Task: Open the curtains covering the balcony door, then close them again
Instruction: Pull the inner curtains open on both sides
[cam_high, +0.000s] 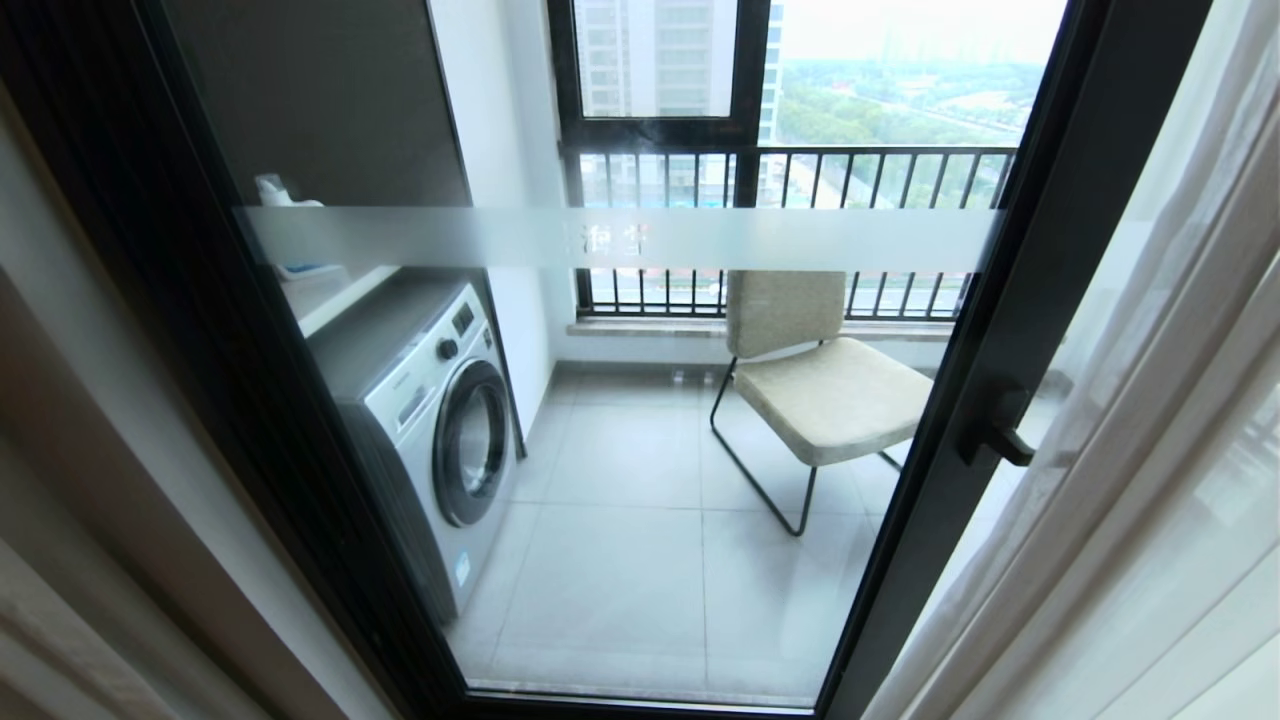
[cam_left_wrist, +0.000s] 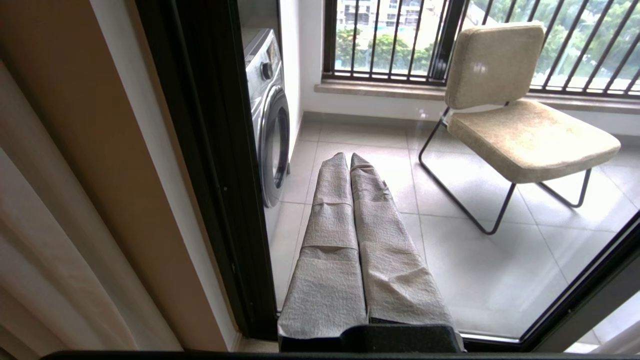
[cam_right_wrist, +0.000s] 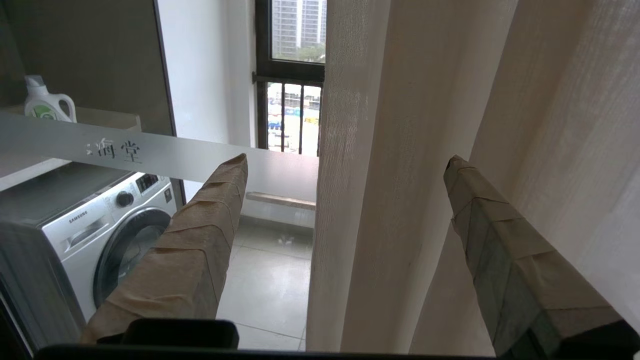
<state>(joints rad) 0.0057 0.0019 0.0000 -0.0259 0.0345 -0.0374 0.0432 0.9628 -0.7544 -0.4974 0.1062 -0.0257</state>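
Observation:
The balcony door stands uncovered in the head view, with its frosted band, black frame and handle showing. The curtains hang bunched at the right edge, sheer white over pale beige. In the right wrist view my right gripper is open and wide. A hanging fold of the curtains lies between its taped fingers, touching neither one. My left gripper is shut on nothing, low before the door's left frame. Neither gripper shows in the head view.
Behind the glass are a washing machine, a beige chair, a detergent bottle on a shelf and the outer window with railing bars. A wall and more beige fabric border the door on the left.

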